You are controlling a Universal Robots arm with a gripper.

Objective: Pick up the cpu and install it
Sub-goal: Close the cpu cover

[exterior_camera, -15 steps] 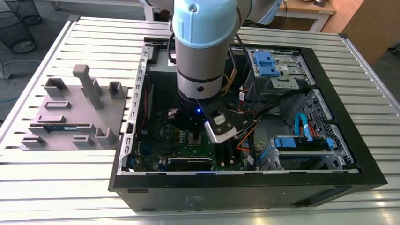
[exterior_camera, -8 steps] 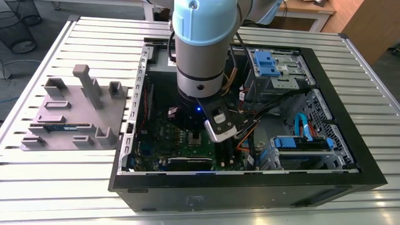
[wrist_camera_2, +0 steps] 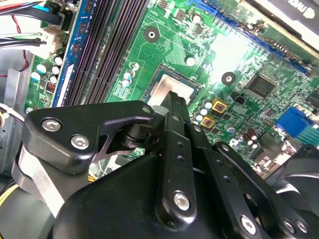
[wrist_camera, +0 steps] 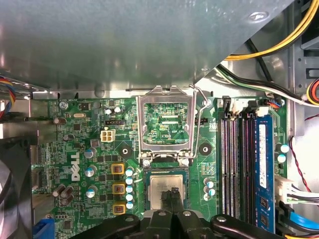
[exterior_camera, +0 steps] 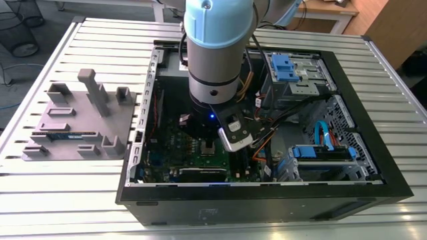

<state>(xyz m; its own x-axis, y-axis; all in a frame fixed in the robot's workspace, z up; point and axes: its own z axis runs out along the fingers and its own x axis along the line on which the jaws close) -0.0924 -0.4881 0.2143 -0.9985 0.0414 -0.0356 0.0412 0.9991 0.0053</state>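
The claw has its two fingers pressed together, holding nothing, right over the cpu, which lies flat in its socket. It looks light, stiff and easy to hurt; hold it by its thin edges. Past the claw stands the open metal flap. Long memory slots and wires sit close by.

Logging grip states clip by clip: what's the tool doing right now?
Tool: closed, tips together over the cpu, nothing held between them.
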